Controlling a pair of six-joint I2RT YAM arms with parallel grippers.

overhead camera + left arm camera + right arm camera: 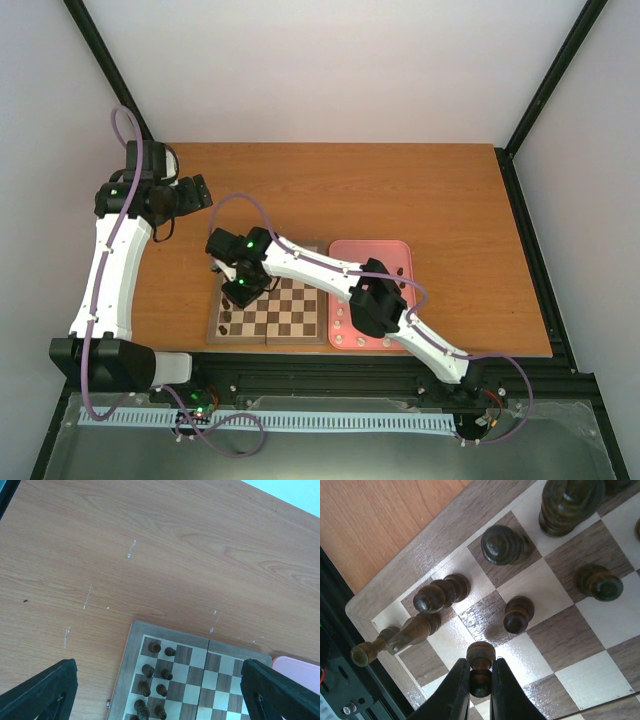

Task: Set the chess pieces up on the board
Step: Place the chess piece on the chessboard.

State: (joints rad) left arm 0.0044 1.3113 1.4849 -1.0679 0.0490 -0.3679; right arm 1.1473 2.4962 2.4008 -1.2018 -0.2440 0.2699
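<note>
R arm: right end effector [480,676] is clenched on a dark pawn [481,655]. Its fingers [452,695] pinch the pawn from both sides over the board [290,318], near the 7 o'clock corner in top view (can't tell if the pawn's base touches the square). Other dark pieces [518,614] sit on squares close by, from the pawn's 9 to 2 o'clock in the wrist view. All the ones visible are in the board's 9 o'clock columns.

L arm: left end effector [202,190] is released, jaws wide. It hovers over the table [420,190] at the board's 10 o'clock, well apart from it.

Pink tray [370,244] lies just beside the board at 3 o'clock. Cream pieces [347,340] line the tray's 6 o'clock edge.
</note>
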